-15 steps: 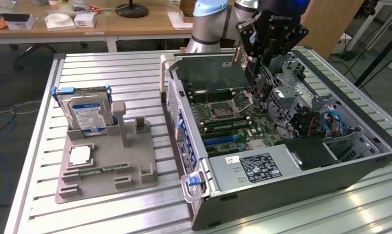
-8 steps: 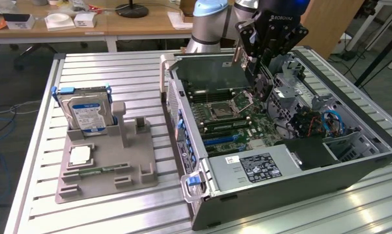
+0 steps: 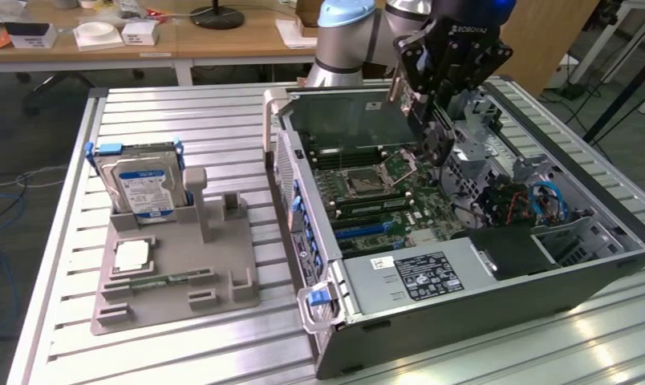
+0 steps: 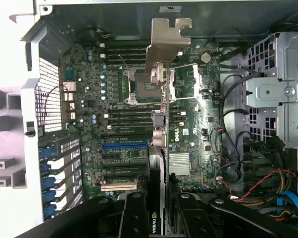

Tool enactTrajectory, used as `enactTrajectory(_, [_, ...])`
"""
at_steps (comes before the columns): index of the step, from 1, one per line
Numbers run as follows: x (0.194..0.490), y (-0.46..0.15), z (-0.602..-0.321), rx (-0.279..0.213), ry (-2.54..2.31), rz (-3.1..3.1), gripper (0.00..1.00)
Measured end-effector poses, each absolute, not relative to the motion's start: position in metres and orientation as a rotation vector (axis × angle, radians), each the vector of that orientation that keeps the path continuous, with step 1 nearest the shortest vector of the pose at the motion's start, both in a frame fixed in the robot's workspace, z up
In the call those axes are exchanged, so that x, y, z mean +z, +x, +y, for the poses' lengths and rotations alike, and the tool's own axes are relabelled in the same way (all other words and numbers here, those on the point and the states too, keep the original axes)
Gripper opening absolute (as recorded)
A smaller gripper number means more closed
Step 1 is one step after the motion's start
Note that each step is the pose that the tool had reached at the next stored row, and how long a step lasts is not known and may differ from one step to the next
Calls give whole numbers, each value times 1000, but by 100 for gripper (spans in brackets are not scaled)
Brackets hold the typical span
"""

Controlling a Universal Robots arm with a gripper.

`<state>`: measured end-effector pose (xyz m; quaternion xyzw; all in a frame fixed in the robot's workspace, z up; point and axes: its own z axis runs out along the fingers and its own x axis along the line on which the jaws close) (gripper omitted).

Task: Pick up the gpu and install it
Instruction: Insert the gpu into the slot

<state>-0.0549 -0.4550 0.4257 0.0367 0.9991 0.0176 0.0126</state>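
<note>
Gpu [image 4: 159,148] sits pinched edge-on between the gripper's [image 4: 157,210] black fingers over the motherboard [image 4: 114,124] inside the open computer case [image 3: 494,321], its long axis running straight away from the gripper, silver bracket [image 4: 169,39] farthest out.

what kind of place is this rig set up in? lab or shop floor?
Looks like a robotics lab or workshop, not a production line: a slotted aluminium table carries an open computer case and a grey parts fixture with a hard drive, and cluttered wooden desks stand behind the arm.
</note>
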Motion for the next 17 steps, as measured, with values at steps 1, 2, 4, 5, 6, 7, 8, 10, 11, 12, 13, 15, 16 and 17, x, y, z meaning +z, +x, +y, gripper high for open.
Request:
enactTrajectory(1, [426, -53, -455, 55, 114, 3114, 26])
enactTrajectory(2, [426, -50, -455, 55, 114, 3114, 26])
enactTrajectory(4, [426, -44, -455, 55, 114, 3114, 26])
enactTrajectory(5, [426, -42, -455, 55, 114, 3114, 26])
enactTrajectory(6, [426, -41, -455, 55, 113, 3114, 26])
enactTrajectory(7, [426, -41, -455, 55, 113, 3114, 26])
enactTrajectory(8, [426, -41, -455, 55, 113, 3114, 26])
enactTrajectory(10, [426, -41, -455, 55, 113, 3114, 26])
enactTrajectory(11, [426, -41, -455, 55, 113, 3114, 26])
enactTrajectory(12, [426, -41, -455, 55, 113, 3114, 26])
enactTrajectory(13, [426, -41, -455, 55, 112, 3114, 26])
enactTrajectory(15, [426, -41, -455, 55, 105, 3114, 26])
enactTrajectory(16, [426, -41, -455, 55, 98, 3114, 26])
enactTrajectory(17, [426, -41, -455, 55, 91, 3115, 26])
